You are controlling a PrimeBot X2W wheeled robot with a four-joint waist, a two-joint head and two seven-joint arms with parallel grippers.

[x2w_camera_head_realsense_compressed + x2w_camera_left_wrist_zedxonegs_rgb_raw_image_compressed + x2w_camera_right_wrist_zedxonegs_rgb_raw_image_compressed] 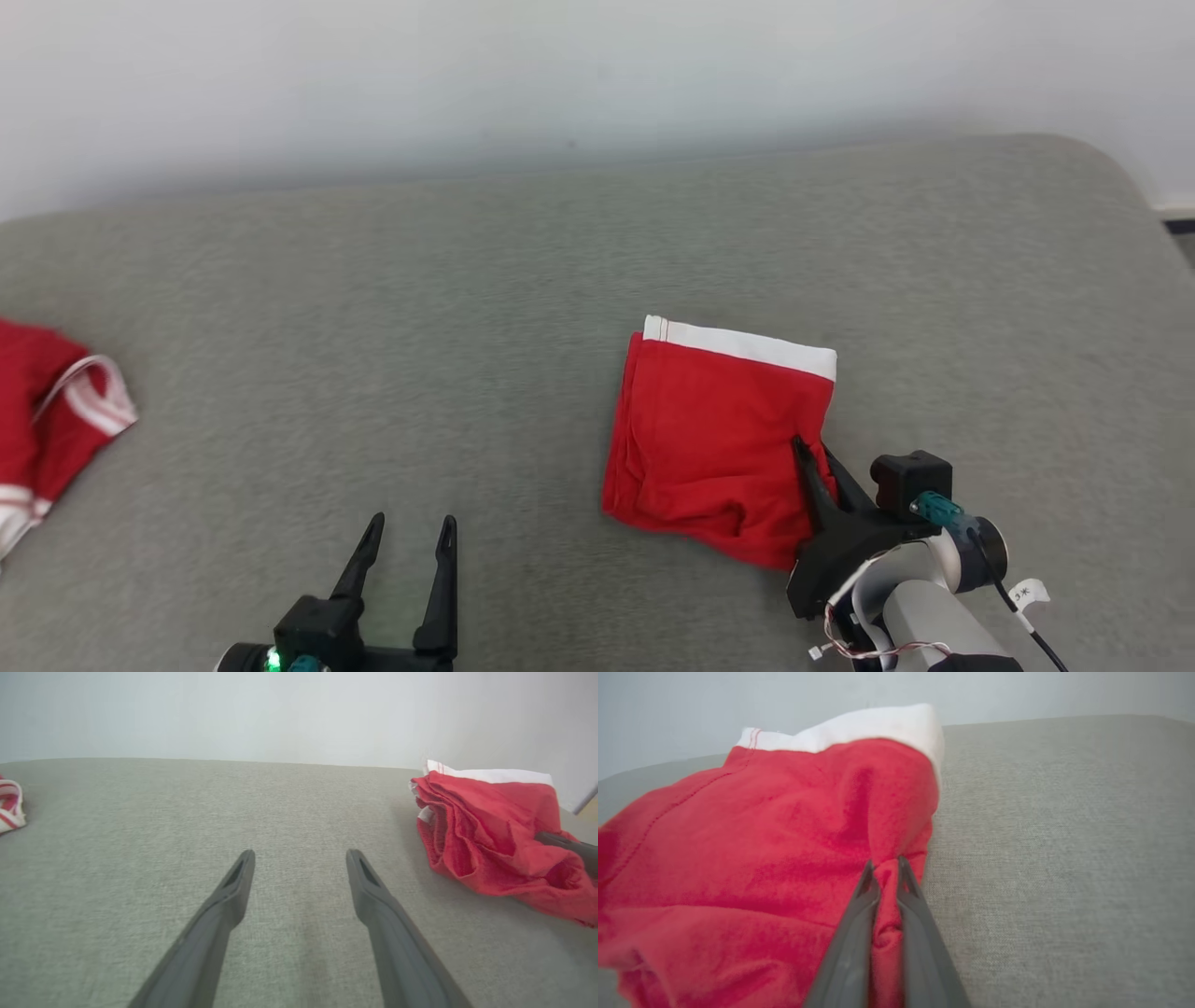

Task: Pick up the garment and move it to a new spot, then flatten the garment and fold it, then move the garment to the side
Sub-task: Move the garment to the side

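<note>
Right end effector [885,864] closed on a fold at the edge of the red garment [775,830]; white waistband [859,728] at the far end; grey fabric surface [1064,849] beneath.

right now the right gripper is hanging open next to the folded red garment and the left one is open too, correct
Not quite. The right gripper isn't open: it is shut on a pinch of the folded red garment at its edge, as the right wrist view shows. The left gripper is open.
</note>
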